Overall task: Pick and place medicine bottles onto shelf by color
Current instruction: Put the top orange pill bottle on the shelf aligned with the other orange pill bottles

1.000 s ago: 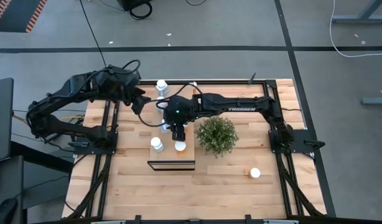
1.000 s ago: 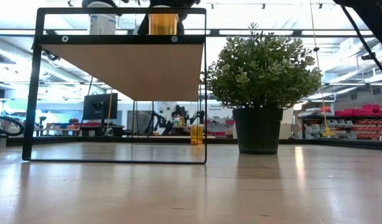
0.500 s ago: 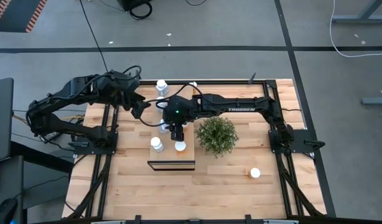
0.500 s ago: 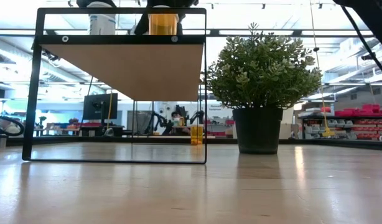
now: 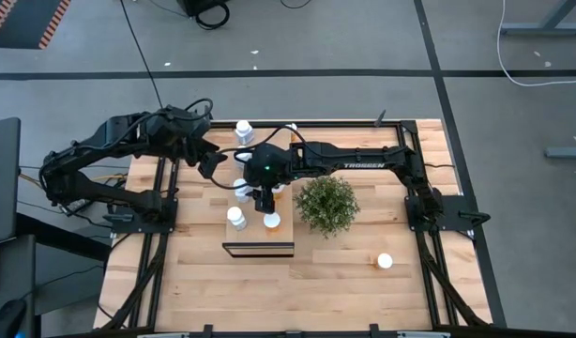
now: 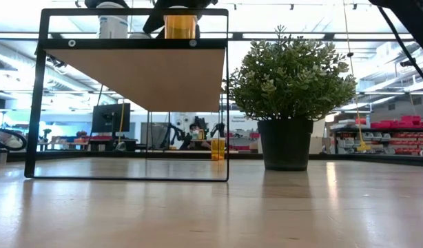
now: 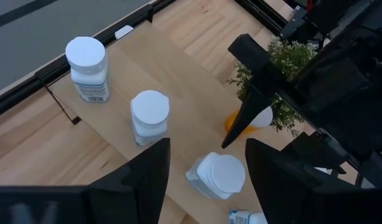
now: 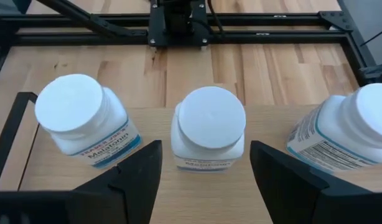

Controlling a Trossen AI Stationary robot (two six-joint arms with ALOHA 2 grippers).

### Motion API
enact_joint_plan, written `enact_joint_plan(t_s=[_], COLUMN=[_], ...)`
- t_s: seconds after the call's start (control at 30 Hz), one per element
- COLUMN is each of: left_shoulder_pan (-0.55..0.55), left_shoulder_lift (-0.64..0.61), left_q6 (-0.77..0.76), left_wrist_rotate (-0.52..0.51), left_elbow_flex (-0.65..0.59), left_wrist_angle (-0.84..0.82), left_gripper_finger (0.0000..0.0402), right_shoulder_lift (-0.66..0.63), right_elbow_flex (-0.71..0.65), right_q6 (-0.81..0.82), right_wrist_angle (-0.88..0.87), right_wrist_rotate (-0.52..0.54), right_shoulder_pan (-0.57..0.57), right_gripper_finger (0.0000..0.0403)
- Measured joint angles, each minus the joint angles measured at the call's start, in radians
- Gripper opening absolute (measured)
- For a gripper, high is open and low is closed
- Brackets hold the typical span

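The shelf stands mid-table, raised on a dark frame. White medicine bottles stand upright along its left side. Two orange medicine bottles stand on its right side: one at the near end, the other farther back, half hidden behind a finger of my right gripper. My right gripper hangs open over the shelf's middle, nothing between its fingers. My left gripper is open, above the shelf's far left.
A bushy potted plant stands just right of the shelf, close under my right arm. One white-capped bottle stands alone on the table near its right front. Bare tabletop lies in front of the shelf.
My left gripper has turned a little at the wrist beside the shelf's far left. In the low view the dark shape of my right gripper still sits just over the orange bottle's cap.
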Motion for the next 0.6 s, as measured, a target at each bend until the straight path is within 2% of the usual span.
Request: enact_joint_plan(t_s=[0.2,0.33,0.5,0.6], left_shoulder_pan=[0.000,0.001,0.000,0.001], left_shoulder_lift=[0.000,-0.001,-0.002,-0.002], left_q6=[0.005,0.023,0.078,0.094], left_wrist_rotate=[0.000,0.000,0.001,0.003], left_elbow_flex=[0.000,0.000,0.000,0.000], left_wrist_angle=[0.000,0.000,0.000,0.001], left_gripper_finger=[0.0217,0.0217,0.0211,0.0206], right_shoulder_lift=[-0.014,-0.086,-0.187,-0.220], right_elbow_flex=[0.001,0.005,0.007,0.007], right_q6=[0.000,0.038,0.056,0.041], right_wrist_angle=[-0.009,-0.042,-0.092,-0.103], right_wrist_rotate=[0.028,0.054,0.166,0.222], right_shoulder_pan=[-0.006,-0.024,-0.070,-0.137], right_gripper_finger=[0.0250,0.0249,0.0249,0.0248])
